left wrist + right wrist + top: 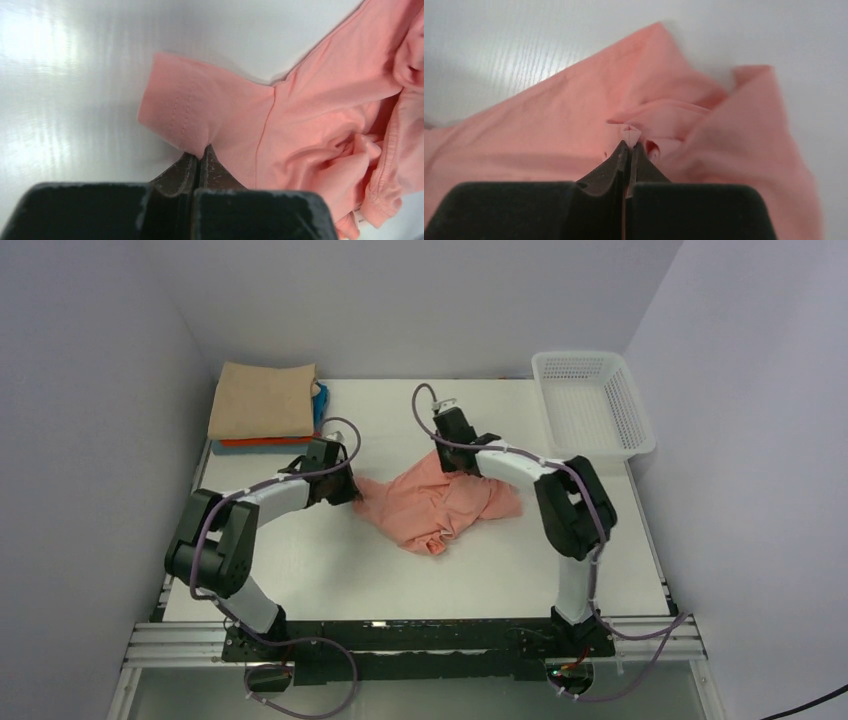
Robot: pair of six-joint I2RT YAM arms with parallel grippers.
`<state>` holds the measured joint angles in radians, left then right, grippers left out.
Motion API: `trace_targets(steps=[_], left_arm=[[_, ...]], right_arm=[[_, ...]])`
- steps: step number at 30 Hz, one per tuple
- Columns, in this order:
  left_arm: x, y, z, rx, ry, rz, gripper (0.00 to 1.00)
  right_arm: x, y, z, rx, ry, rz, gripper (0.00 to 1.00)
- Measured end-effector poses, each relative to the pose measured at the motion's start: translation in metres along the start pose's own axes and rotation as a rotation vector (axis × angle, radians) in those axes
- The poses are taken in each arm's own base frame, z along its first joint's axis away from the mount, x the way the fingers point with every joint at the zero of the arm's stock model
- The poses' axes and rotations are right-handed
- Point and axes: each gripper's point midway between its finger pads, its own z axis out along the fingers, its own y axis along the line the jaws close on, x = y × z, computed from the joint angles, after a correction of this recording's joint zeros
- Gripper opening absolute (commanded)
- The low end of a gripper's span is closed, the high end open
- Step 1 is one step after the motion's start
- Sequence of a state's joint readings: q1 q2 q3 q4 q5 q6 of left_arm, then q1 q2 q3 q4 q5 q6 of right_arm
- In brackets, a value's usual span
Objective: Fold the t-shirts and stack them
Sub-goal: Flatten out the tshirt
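A salmon-pink t-shirt lies crumpled in the middle of the table. My left gripper is shut on the edge of its left sleeve, seen pinched between the jaws in the left wrist view. My right gripper is shut on a fold of the shirt's far edge; the pinched cloth pokes out past the tips. A stack of folded t-shirts, tan on top with orange-red and blue below, sits at the back left.
A white plastic mesh basket stands at the back right corner. Grey walls close in the table on the left, back and right. Bare white tabletop lies in front of the shirt.
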<state>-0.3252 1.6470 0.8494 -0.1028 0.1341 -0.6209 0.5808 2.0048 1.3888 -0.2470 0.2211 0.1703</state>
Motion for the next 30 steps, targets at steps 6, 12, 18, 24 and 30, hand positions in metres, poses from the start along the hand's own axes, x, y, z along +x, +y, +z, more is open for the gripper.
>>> trace_targets(steps=[6,12,18,24,30], left_arm=[[-0.044,-0.008,-0.048,-0.032,-0.201,0.032,0.00],[-0.105,-0.032,-0.132,-0.003,-0.499,0.066,0.00],[-0.150,-0.055,-0.241,0.049,-0.798,0.098,0.00],[-0.161,-0.079,-0.368,0.176,-1.069,0.144,0.00],[-0.147,-0.113,-0.519,0.372,-1.316,0.260,0.00]], right_arm=[[-0.055,-0.062,-0.097,0.047,-0.255,0.182,0.00],[-0.121,-0.147,-0.219,0.081,-0.630,0.379,0.00],[-0.138,-0.155,-0.289,0.062,-0.780,0.375,0.00],[-0.163,-0.143,-0.380,-0.025,-0.939,0.326,0.00],[-0.176,-0.121,-0.538,-0.175,-1.229,0.238,0.00]])
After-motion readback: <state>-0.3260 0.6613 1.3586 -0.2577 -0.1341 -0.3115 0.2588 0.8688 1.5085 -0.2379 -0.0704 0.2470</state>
